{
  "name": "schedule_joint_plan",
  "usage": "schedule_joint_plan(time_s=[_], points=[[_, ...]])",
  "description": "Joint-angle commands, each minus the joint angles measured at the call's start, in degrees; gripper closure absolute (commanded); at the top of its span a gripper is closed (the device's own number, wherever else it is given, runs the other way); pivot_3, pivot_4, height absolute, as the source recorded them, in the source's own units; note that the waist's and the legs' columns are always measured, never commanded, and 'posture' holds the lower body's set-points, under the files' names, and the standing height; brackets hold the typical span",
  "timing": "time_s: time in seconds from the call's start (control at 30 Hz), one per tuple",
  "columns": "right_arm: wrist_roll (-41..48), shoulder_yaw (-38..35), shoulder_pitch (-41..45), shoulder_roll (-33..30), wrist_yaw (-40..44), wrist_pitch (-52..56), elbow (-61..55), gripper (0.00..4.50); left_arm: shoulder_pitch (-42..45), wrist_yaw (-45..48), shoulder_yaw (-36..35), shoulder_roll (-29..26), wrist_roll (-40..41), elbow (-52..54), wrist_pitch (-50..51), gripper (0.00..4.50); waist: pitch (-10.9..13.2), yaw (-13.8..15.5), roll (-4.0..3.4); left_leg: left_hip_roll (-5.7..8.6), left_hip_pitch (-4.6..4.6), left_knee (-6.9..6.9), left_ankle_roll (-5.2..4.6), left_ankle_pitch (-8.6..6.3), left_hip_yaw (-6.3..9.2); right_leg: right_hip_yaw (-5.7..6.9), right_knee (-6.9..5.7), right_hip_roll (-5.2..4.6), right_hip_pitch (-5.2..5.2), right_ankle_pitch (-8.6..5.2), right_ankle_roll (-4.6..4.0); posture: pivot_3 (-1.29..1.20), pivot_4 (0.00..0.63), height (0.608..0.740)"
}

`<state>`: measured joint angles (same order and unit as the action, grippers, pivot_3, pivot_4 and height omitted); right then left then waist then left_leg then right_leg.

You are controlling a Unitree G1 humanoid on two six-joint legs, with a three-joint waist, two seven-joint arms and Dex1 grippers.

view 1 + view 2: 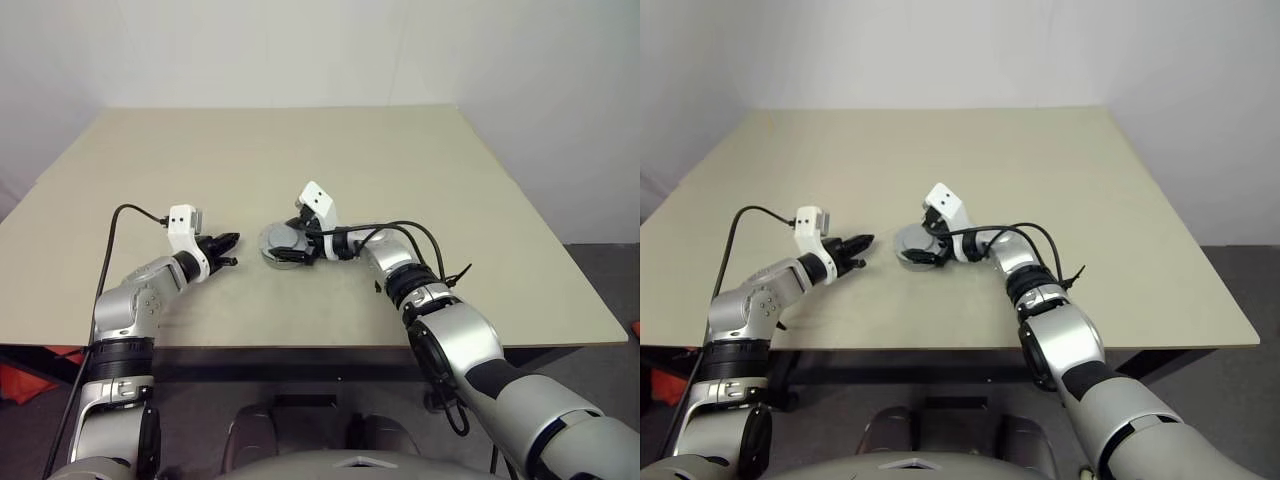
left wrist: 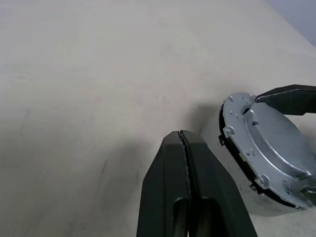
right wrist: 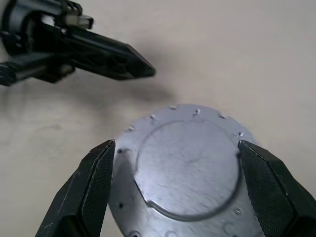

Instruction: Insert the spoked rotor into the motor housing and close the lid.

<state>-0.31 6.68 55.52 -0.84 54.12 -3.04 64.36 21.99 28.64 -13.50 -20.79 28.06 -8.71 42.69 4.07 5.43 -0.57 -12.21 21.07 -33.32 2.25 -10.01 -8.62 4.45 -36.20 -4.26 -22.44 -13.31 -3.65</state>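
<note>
while the beige tabletop [image 1: 430, 170] lies bare from its far edge down past the middle and out to both side edges, the work sits toward the near edge, about midway between the side edges. the motor housing [image 2: 276, 195] rests there with the lid [image 3: 190, 163] shut flat over it, so the whole reads as one round silver-grey drum. the lid shows a raised central disc and small lugs spaced around its rim; a dark band runs along the housing's side under the lid.

the right gripper [image 3: 175, 163] reaches in from the right side, its jaws spread wide to either side of the lid; whether the fingertips [image 3: 96, 170] touch the rim i cannot tell. the left gripper [image 1: 228, 250] hangs just beside the housing on its left side, apart from it, jaws pressed together on nothing, pointing at the drum.
</note>
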Motion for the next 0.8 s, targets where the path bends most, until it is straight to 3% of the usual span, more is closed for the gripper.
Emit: schedule_joint_plan(time_s=[0.03,0.8], points=[[1.2,-1.3,1.0,0.0,0.3,0.0,-1.3,0.02,1.5,0.7,-0.3,-0.3,0.8,0.6,-0.5,4.50,0.0,0.0,0.00,0.00,0.00,0.00,0.00,0.00,0.00,0.00,0.00,0.00,0.00,0.00,0.00,0.00,0.000,0.740],[2.2,-5.4,1.9,-0.6,-9.4,0.3,-0.9,0.02,1.6,0.7,0.7,1.2,0.3,2.4,-2.7,4.50,0.0,0.0,0.00,0.00,0.01,0.01,0.00,0.00,0.00,0.00,0.02,0.00,-0.01,0.00,0.00,0.00,0.000,0.740]])
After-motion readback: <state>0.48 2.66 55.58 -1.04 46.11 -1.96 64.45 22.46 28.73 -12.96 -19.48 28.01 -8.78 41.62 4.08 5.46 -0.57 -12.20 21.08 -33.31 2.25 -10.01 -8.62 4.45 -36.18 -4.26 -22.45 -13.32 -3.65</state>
